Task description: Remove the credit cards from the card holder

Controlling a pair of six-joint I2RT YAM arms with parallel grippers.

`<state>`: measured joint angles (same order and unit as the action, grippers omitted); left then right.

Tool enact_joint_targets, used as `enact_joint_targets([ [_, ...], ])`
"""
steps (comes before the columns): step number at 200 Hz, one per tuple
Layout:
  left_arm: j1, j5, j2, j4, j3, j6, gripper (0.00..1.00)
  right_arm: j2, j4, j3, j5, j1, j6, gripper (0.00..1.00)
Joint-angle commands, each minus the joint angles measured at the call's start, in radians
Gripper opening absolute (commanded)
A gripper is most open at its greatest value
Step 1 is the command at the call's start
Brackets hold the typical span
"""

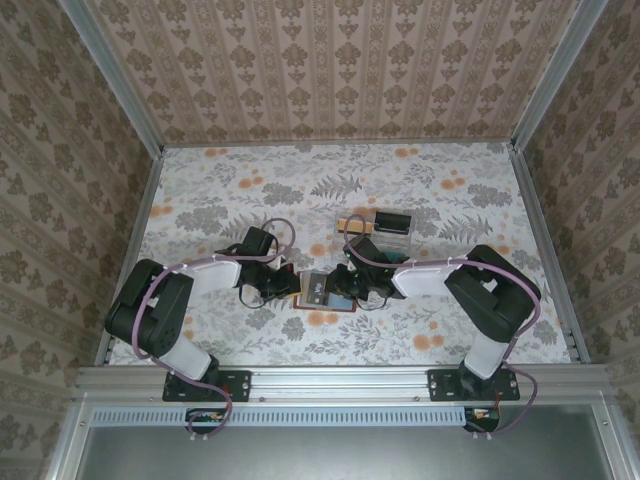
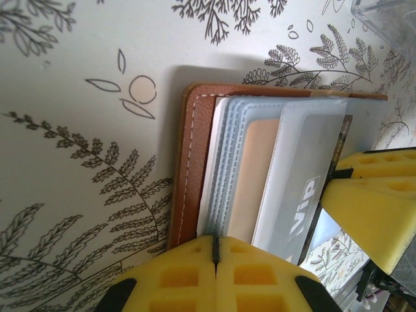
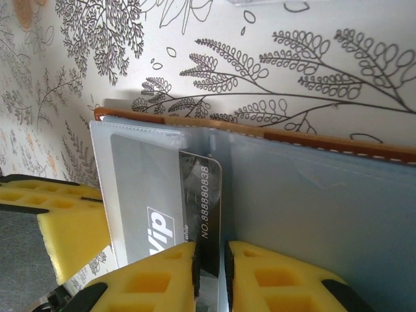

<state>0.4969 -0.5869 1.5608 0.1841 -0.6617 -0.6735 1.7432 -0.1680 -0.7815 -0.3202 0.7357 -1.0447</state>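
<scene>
The left gripper (image 2: 215, 255) clamped the brown card holder (image 2: 194, 162) on the table (image 2: 78, 71), while the right gripper (image 3: 209, 260) (jaws slightly parted) straddled a dark credit card (image 3: 201, 195)

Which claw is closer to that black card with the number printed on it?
Right. The right gripper straddles the near end of the black card; the left gripper is shut on the edge of the card holder, off to one side.

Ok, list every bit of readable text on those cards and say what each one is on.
"Vip": on the dark card in the card holder.
"NO.888880838": on the dark card.
Small print beside "Vip": too small to read.
</scene>
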Motion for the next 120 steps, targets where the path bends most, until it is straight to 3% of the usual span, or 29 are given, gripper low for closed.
enact_joint_targets([
  [1,0.0,0.038,0.03,0.061,-0.002,-0.001,0.0,0.033,-0.032,-0.001,-0.019,0.003,-0.024,0.21],
  [29,0.0,0.036,0.033,0.058,-0.001,-0.001,0.0,0.039,-0.05,-0.004,-0.027,0.003,-0.027,0.19],
  [68,0.0,0.039,0.03,0.065,-0.003,0.0,0.0,0.012,-0.005,0.008,-0.012,-0.01,-0.003,0.0],
  [120,-0.004,0.044,0.033,0.068,-0.005,0.004,0.0,-0.068,0.105,0.032,-0.004,-0.06,0.07,0.0],
])
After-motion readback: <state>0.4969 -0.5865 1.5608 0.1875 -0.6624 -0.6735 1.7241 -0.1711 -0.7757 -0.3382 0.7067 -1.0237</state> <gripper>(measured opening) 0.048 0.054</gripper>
